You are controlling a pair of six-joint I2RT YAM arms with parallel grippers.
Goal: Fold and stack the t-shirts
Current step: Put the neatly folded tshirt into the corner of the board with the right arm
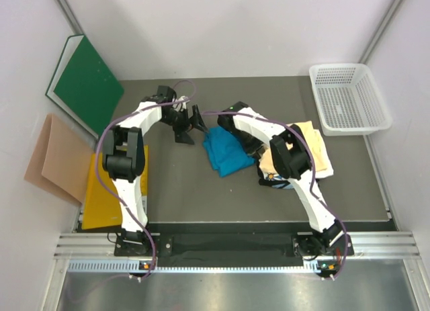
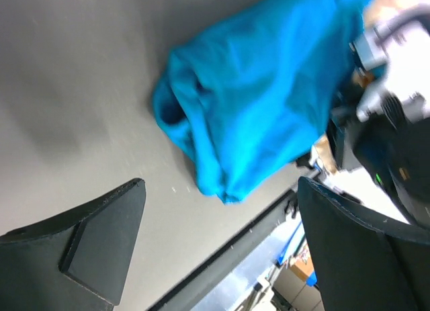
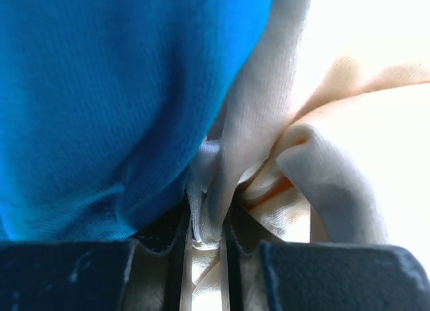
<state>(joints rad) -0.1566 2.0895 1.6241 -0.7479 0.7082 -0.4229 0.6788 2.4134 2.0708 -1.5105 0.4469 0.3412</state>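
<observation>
No legible text, labels, brands or numbers in any view. Left wrist view: the small orange and blue clutter (image 2: 300,267) past the bench (image 2: 67,89) edge is too blurred to tell if it carries print.

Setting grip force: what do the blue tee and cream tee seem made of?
Blue tee: soft matte knit cloth, probably cotton jersey; fine ribbing shows. Cream tee: similar soft matte cloth, bunching into rounded folds; weave too washed out to tell.
</observation>
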